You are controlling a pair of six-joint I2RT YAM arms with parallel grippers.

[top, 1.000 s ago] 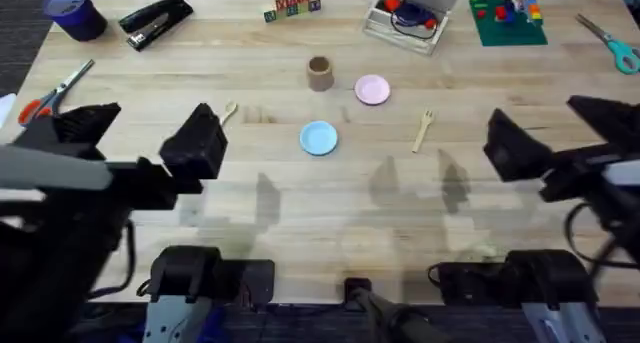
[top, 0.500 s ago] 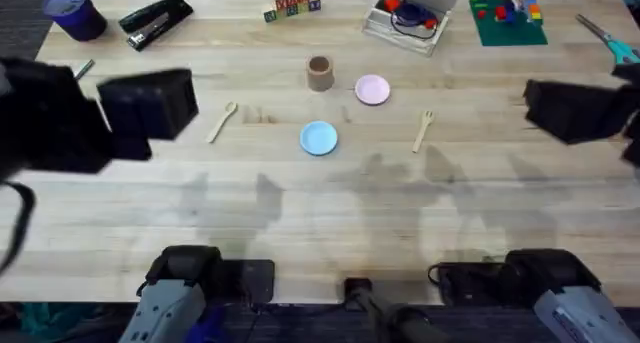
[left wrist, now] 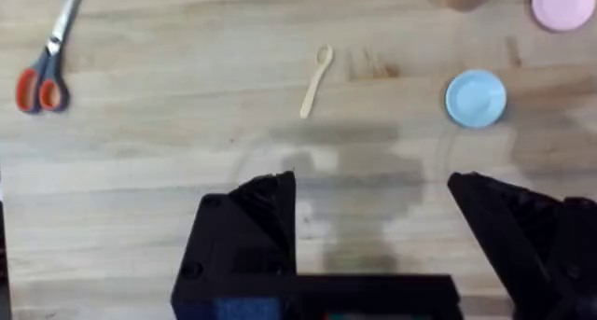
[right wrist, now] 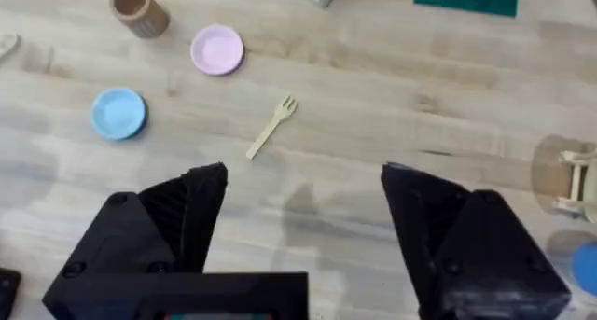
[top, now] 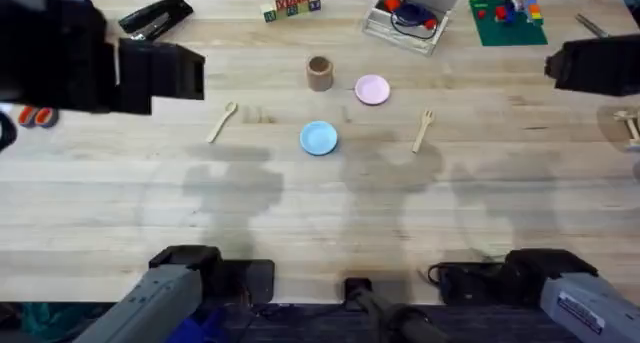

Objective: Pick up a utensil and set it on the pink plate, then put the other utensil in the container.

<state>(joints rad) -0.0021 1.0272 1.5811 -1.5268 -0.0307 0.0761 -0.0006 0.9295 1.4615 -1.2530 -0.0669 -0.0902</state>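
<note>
The wooden spoon-like utensil (top: 222,121) (left wrist: 316,81) lies flat on the table, left of the blue plate. To the right of that plate rests the wooden fork (top: 423,129) (right wrist: 271,128). The pink plate (top: 372,89) (right wrist: 216,49) has nothing on it, and the brown container (top: 319,73) (right wrist: 140,10) stands just left of it. My left gripper (left wrist: 373,208) hangs open high above the table, short of the spoon, holding nothing. My right gripper (right wrist: 303,217) is open too, high over the wood well to the right of the fork. In the overhead view both arms are large dark shapes at the far left (top: 130,73) and far right (top: 592,65).
A light blue plate (top: 319,137) sits between the two utensils. Red-handled scissors (left wrist: 45,63) lie at the left. Along the back edge are a black stapler (top: 155,21), letter blocks (top: 292,1), a clear box (top: 405,18) and a green brick plate (top: 508,18).
Both arms have risen and swung outward, the left toward the back left, the right toward the back right. The utensils, plates and cup have not moved.
</note>
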